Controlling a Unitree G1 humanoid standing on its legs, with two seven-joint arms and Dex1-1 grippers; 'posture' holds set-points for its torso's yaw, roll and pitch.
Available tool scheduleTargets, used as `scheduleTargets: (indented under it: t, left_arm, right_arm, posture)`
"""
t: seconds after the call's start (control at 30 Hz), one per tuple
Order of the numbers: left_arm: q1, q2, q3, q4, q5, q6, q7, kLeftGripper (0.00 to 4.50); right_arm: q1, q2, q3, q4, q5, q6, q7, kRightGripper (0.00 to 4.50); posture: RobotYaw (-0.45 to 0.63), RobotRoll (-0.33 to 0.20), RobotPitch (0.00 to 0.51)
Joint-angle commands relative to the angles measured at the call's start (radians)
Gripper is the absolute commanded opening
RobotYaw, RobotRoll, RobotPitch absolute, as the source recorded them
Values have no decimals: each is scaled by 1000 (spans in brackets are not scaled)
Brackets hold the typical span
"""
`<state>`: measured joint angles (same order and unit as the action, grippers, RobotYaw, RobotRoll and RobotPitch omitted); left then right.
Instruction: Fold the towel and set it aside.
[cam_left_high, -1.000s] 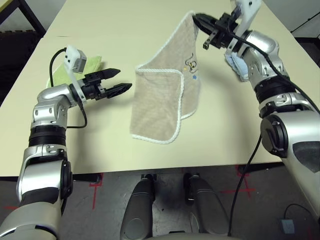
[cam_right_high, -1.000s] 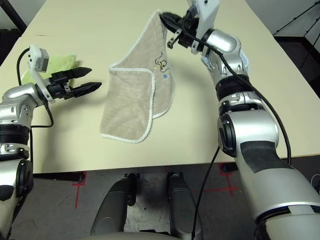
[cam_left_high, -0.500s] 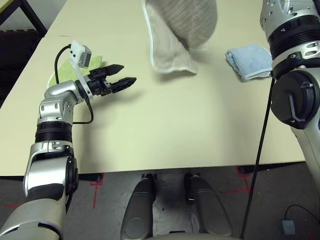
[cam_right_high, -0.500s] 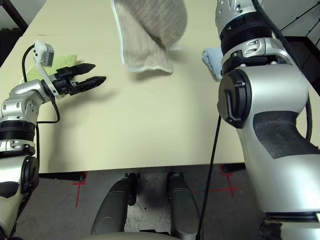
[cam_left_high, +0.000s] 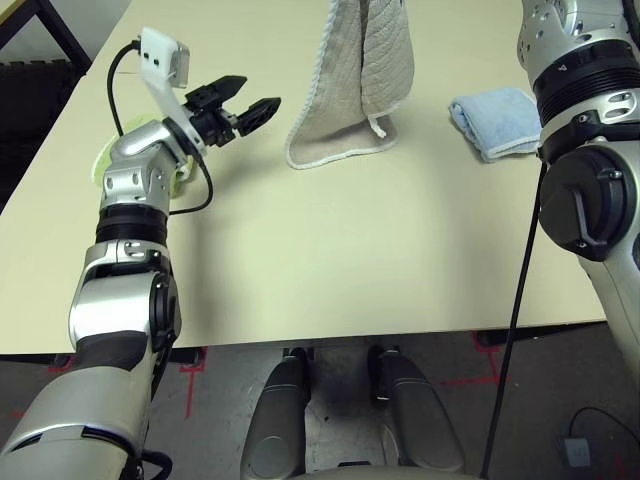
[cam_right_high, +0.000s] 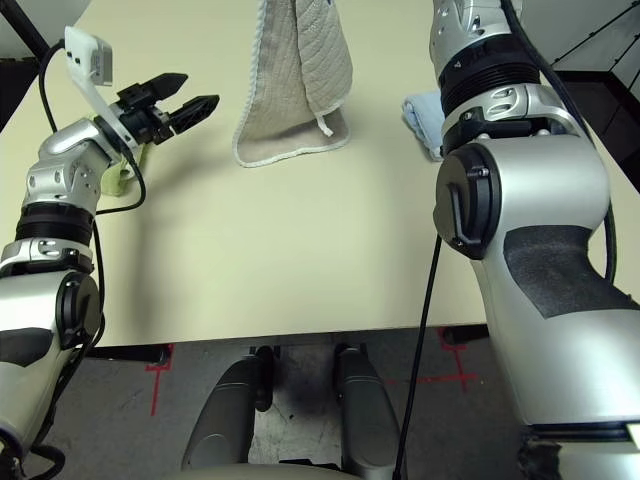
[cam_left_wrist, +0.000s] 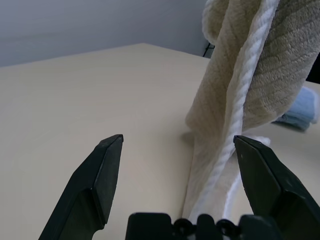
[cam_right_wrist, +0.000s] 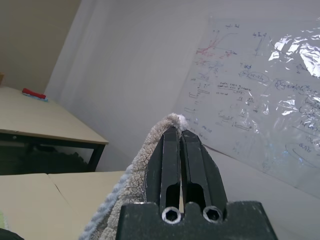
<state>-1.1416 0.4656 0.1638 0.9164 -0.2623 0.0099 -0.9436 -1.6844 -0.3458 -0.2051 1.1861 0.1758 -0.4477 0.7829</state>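
Two head views were read as one scene: the towel (cam_left_high: 358, 75) was seen hanging above the far middle of the table (cam_left_high: 330, 250), its upper part running off the picture's top edge and its lower hem resting on the tabletop in a curved fold. White stitched edging was seen along the hem. The left gripper (cam_left_high: 243, 106) was held above the table near the far left edge, fingers spread wide, empty, pointed at the towel and just short of it. A lime-green towel (cam_left_high: 110, 160) lay under the left forearm by the left edge. A light blue towel (cam_left_high: 495, 120) lay folded toward the far right edge, apart from the hanging towel.

Left wrist view: both black fingers (cam_left_wrist: 100, 182) were seen wide apart with nothing between them; the towel's corded edge hung just ahead, close to one finger, contact not clear.

Right wrist view: the right gripper (cam_right_wrist: 181, 150) was seen closed tight, a towel corner pinched between the fingers; a whiteboard (cam_right_wrist: 260, 100) was seen behind.
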Motion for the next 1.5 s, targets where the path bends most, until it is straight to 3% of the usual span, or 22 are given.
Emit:
scheduleTargets:
  t: [0.03, 0.23, 0.5, 0.83, 1.13, 1.27, 1.5]
  left_arm:
    - [-31, -50, -24, 37, 3, 0, -49, 4500]
    - [-26, -74, -88, 131, 88, -34, -35, 4500]
    - [28, -21, -140, 226, 189, -47, 9, 4500]
    - [47, -22, -118, 228, 182, 16, 21, 4500]
    - [21, -50, -53, 226, 129, 182, 20, 4500]
    - [19, -52, -61, 230, 145, 222, 34, 3609]
    - [6, -67, -47, 240, 140, 235, 63, 932]
  right_arm:
    - [-13, -20, -5, -19, 0, -3, -6, 62]
    - [-28, -35, -13, -14, 5, 2, -22, 62]
    - [-44, -73, -8, 1, -10, 6, -59, 62]
    - [-42, -74, -6, 5, -13, 7, -66, 62]
    - [-39, -72, -4, 0, -15, 8, -64, 62]
    - [-38, -72, -5, -1, -15, 7, -64, 0]
    - [-33, -76, -4, 0, -17, 9, -63, 0]
  posture:
    - [-5, 0, 210]
    - [-11, 0, 209]
    - [-23, 0, 214]
    - [-13, 0, 215]
    - [-13, 0, 214]
    - [-23, 0, 214]
    - [-26, 0, 216]
